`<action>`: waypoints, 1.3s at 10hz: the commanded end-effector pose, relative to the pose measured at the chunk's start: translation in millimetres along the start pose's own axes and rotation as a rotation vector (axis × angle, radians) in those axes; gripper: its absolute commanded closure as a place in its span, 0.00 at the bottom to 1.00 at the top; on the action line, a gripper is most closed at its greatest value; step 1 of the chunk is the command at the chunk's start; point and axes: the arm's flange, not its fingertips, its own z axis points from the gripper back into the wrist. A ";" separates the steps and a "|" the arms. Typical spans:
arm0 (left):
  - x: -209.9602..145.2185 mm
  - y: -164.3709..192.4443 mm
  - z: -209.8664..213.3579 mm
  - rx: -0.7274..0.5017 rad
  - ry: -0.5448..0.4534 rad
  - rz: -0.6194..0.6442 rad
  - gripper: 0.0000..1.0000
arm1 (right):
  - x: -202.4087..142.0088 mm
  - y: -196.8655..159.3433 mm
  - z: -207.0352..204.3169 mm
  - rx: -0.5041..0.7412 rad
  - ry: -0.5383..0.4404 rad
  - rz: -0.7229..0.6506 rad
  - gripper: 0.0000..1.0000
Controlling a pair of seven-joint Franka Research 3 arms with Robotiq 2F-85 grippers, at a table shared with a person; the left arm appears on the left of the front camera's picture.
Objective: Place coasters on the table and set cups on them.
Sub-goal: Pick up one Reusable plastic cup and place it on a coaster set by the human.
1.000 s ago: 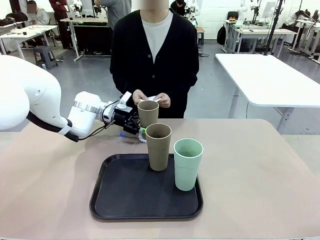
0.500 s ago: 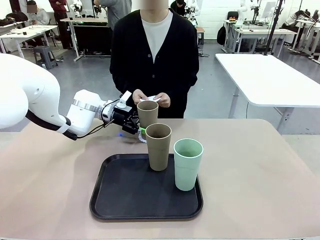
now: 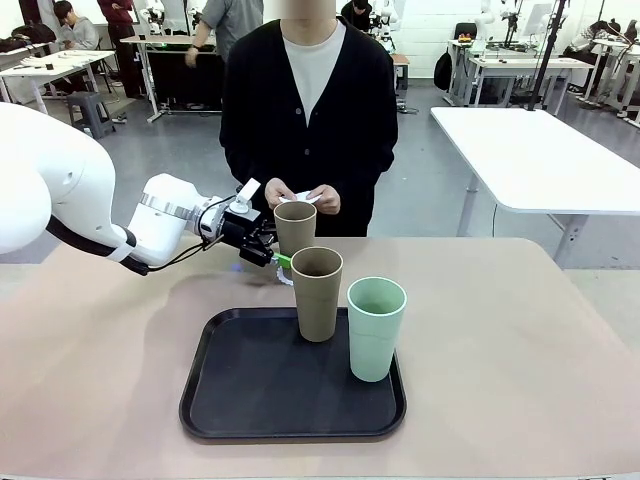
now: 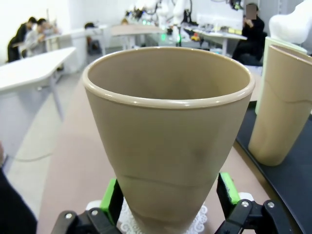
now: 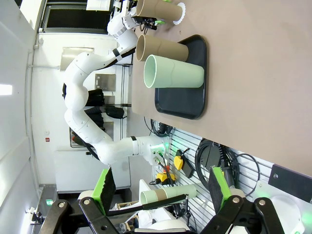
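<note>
A tan cup [image 3: 296, 228] stands upright on a lacy white coaster [image 4: 197, 217] on the beige table [image 3: 520, 340], just behind the black tray [image 3: 250, 390]. My left gripper [image 3: 279, 262] is open around the cup's lower part, one green pad [image 4: 113, 200] on each side of it. A second tan cup [image 3: 317, 293] and a mint green cup [image 3: 376, 328] stand on the tray. The person's hands hold more white coasters [image 3: 310, 197] at the far edge. My right gripper [image 5: 161, 187] is open with nothing between its fingers, well away from the table.
The person stands at the far side of the table, close behind the tan cup. A white-topped table [image 3: 540, 150] stands at the back right. Bare tabletop lies left and right of the tray.
My left arm has drawn back slightly to the left. The tan cup has stayed in place on its coaster.
</note>
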 end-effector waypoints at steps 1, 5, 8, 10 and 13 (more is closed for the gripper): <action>5.3 -2.5 3.9 0.004 0.035 0.021 0.00 | 0.7 0.4 0.5 0.015 -0.002 0.014 0.00; 12.9 -8.3 12.7 0.010 0.076 0.006 0.00 | 0.7 0.4 0.5 0.015 -0.002 0.014 0.00; 26.1 -29.1 34.2 0.037 0.208 0.001 0.00 | 0.7 0.4 0.5 0.015 -0.002 0.014 0.00; 56.0 -56.8 61.4 0.137 0.320 -0.045 0.00 | 0.7 0.4 0.5 0.015 -0.002 0.014 0.00; 142.0 -118.7 62.4 0.298 0.607 0.094 0.00 | 0.7 0.4 0.5 0.015 -0.002 0.014 0.00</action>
